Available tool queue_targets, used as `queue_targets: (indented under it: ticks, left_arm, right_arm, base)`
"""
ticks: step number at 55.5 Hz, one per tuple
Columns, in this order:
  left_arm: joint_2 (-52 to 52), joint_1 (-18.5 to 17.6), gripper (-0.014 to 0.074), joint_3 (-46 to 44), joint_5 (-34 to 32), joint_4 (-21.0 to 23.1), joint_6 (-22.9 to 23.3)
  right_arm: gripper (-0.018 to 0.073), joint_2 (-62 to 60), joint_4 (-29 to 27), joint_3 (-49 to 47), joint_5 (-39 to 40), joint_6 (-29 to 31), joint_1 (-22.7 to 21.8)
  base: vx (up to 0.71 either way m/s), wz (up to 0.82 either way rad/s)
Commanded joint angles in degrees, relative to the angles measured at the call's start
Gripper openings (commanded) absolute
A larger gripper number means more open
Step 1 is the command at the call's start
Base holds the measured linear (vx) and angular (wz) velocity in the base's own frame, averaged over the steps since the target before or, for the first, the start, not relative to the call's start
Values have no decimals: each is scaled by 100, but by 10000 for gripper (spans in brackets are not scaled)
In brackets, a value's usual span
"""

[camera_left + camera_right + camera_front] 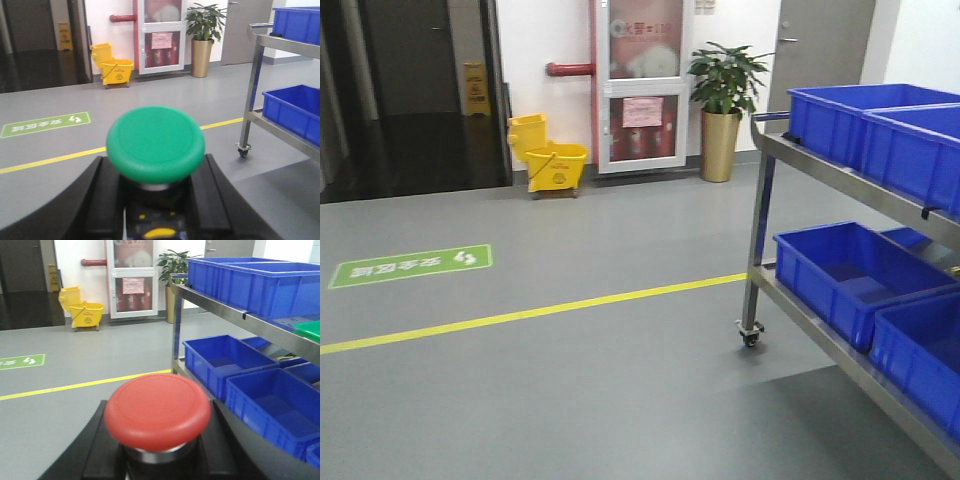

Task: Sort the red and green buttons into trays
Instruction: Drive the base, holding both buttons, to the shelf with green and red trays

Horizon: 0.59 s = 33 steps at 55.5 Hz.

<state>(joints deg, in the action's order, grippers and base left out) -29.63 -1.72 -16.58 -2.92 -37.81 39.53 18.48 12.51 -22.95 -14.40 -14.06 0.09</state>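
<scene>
— Where are the buttons?
— The green button (155, 142) sits in the left pincer (156, 167), which is closed on its base. The wide cap hides most of that base. The red button (157, 407) is clamped the same way in the right pincer (159, 422). Both are held up above the grey floor (60, 195).
— And the trays?
— Hard to say. A green edge (307, 330) on the steel cart (220, 307), under the blue bins (260, 277), is cut off by the frame.

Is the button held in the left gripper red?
No, the left gripper holds the green button; the red button sits in the right gripper.
</scene>
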Motion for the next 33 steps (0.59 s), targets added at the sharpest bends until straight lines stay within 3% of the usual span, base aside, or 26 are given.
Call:
queue_targets:
  ticks: [1,33]
  left_arm:
    - [-24,-44,0,-186,-415,64,51]
    - [-24,-44,0,-186,-415,64,51]
  right_arm:
    - [0,55,36,-178,519,23,-12]
    - [0,55,36,-178,528,23,-12]
  base:
    - [52,-26]
    - [50,-19]
